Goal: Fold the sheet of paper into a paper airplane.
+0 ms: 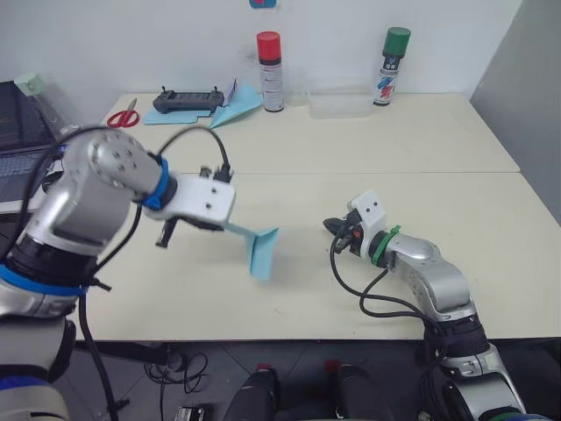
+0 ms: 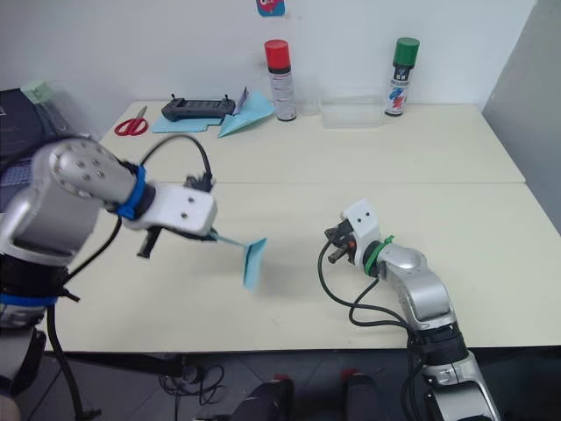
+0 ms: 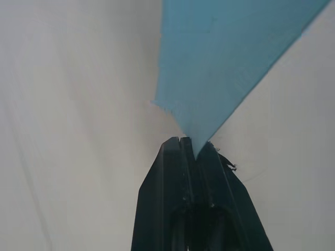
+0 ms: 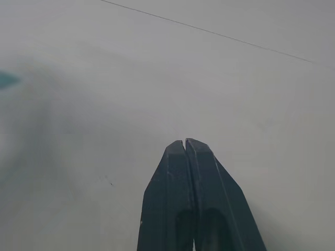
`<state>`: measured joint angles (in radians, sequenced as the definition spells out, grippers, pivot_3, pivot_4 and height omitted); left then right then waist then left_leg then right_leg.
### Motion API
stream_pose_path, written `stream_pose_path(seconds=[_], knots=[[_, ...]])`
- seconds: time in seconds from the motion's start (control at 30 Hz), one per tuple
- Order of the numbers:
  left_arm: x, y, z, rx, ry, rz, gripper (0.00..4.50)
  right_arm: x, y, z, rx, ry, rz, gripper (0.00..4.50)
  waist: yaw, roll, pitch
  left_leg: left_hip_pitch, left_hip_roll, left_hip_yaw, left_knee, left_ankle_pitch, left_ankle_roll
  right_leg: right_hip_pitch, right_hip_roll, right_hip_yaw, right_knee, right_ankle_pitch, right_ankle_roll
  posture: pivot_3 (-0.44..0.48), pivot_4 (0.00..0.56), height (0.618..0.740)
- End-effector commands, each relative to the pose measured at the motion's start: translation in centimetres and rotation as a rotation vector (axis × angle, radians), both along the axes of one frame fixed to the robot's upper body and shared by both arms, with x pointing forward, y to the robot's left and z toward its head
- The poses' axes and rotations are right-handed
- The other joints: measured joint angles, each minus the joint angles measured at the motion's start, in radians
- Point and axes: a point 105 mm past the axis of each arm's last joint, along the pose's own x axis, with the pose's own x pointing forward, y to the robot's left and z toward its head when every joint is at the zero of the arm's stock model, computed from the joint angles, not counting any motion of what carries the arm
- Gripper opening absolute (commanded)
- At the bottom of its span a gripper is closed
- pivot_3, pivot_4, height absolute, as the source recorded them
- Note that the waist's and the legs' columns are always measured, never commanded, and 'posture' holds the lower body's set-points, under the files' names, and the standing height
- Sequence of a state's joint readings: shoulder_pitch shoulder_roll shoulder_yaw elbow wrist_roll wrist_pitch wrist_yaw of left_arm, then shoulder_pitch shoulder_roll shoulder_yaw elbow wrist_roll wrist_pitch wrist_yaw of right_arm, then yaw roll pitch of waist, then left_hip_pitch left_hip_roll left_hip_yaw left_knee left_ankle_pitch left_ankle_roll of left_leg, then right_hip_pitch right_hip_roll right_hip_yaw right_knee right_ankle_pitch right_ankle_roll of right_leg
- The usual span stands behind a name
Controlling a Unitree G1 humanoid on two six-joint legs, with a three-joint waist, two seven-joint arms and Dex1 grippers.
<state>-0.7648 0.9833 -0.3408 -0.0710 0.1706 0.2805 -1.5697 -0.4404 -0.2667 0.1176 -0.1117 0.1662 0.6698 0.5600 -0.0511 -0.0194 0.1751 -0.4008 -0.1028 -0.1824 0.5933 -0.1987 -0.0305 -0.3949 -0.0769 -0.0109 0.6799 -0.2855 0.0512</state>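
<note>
My left gripper [image 1: 230, 226] is shut on one pointed end of the light blue sheet of paper [image 1: 261, 250], which is folded into a narrow dart shape, the paper airplane. It hangs just above the cream table [image 1: 491, 219], left of centre, with its wider end pointing down and to the right. In the left wrist view the black fingers [image 3: 172, 157] pinch the blue tip of the paper [image 3: 225, 68]. My right gripper [image 1: 331, 225] lies low over the table right of the paper, shut on nothing and pointing toward it. Its closed fingertips [image 4: 185, 142] hover over bare tabletop.
At the back left lie a second blue paper dart [image 1: 237, 107], a flat blue sheet [image 1: 166, 116], red scissors [image 1: 124, 115] and a black controller [image 1: 187, 100]. A red-capped can [image 1: 270, 70], a clear box [image 1: 340, 105] and a green-capped can [image 1: 392, 66] stand along the wall.
</note>
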Motion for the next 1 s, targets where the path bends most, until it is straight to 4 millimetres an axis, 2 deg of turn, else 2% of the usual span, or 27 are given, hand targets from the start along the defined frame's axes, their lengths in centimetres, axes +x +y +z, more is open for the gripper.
stream_pose_path(seconds=[0.03, 0.17, 0.23, 0.3, 0.4, 0.63, 0.8, 0.83, 0.93, 1.0], knots=[[0.8, -1.8, -1.4, -0.067, -0.034, 0.027, 0.01, 0.2, -0.4, 1.2, 0.022, -0.042, -0.015, 0.00, 0.004, 0.000, 0.000, 0.000, 0.001, 0.000, 0.000, 0.000, 0.000, 0.000, 0.000, 0.000, 0.000, 0.000, 0.000, 0.000, 0.150, 0.740], [2.0, -5.1, -4.2, -0.200, -0.072, 0.049, 0.01, 0.2, -1.3, 0.9, 0.013, -0.040, -0.051, 0.00, 0.021, -0.001, 0.001, 0.000, 0.002, -0.001, 0.001, 0.000, 0.000, 0.001, 0.001, 0.000, 0.000, 0.000, 0.000, 0.000, 0.150, 0.740], [2.8, -6.6, -4.3, -0.270, -0.124, 0.054, 0.01, 0.1, -1.5, 0.8, 0.008, -0.039, -0.057, 0.00, 0.022, -0.001, 0.001, 0.000, 0.002, -0.001, 0.002, 0.000, 0.000, 0.001, 0.002, 0.000, 0.000, 0.001, -0.001, 0.000, 0.150, 0.740], [3.0, -7.1, -4.2, -0.299, -0.141, 0.057, 0.01, 0.0, -1.5, 0.8, 0.005, -0.040, -0.057, 0.00, 0.022, -0.001, 0.001, 0.000, 0.002, -0.001, 0.002, 0.000, 0.000, 0.001, 0.002, 0.000, 0.000, 0.001, -0.001, 0.000, 0.150, 0.740], [1.6, -7.8, -4.7, -0.333, -0.065, 0.032, 0.76, -0.2, -2.1, 0.8, -0.003, -0.043, -0.075, 0.00, 0.016, -0.001, 0.001, 0.000, 0.004, 0.001, 0.002, 0.000, -0.001, 0.001, 0.002, 0.000, 0.000, 0.001, -0.002, 0.000, 0.150, 0.740], [2.8, -7.5, -3.0, -0.417, -0.139, 0.066, 2.81, -0.2, -3.7, 0.8, -0.087, -0.079, -0.103, 0.00, 0.019, -0.001, 0.001, 0.000, 0.006, 0.004, 0.002, 0.000, -0.001, 0.000, 0.004, 0.001, 0.000, 0.004, -0.006, 0.000, 0.150, 0.740], [3.1, -6.4, -1.4, -0.459, -0.167, 0.100, 4.36, 0.6, -4.7, 1.3, -0.176, -0.147, -0.130, 0.00, 0.018, -0.001, 0.001, 0.000, 0.007, 0.004, 0.002, 0.000, -0.001, 0.000, 0.004, 0.001, 0.000, 0.003, -0.006, 0.000, 0.150, 0.740], [3.1, -6.4, -1.3, -0.463, -0.167, 0.102, 4.48, 0.7, -4.7, 1.3, -0.179, -0.150, -0.132, 0.00, 0.018, -0.001, 0.001, 0.000, 0.007, 0.005, 0.002, 0.000, -0.001, 0.000, 0.004, 0.001, 0.000, 0.004, -0.006, 0.000, 0.150, 0.740], [2.5, -5.1, -0.7, -0.526, -0.134, 0.176, 4.48, 1.0, -4.9, 1.7, -0.185, -0.167, -0.129, 0.00, 0.016, -0.001, 0.001, 0.001, 0.007, 0.005, 0.002, 0.000, -0.001, 0.000, 0.004, 0.001, 0.000, 0.004, -0.006, 0.000, 0.150, 0.740], [2.2, -5.3, 0.2, -0.764, -0.178, 0.286, 4.48, 1.1, -4.4, 2.3, -0.158, -0.179, -0.117, 0.00, 0.013, -0.001, 0.000, 0.001, 0.007, 0.006, 0.002, 0.000, -0.001, 0.000, 0.004, 0.002, -0.001, 0.004, -0.006, 0.000, 0.150, 0.740]])
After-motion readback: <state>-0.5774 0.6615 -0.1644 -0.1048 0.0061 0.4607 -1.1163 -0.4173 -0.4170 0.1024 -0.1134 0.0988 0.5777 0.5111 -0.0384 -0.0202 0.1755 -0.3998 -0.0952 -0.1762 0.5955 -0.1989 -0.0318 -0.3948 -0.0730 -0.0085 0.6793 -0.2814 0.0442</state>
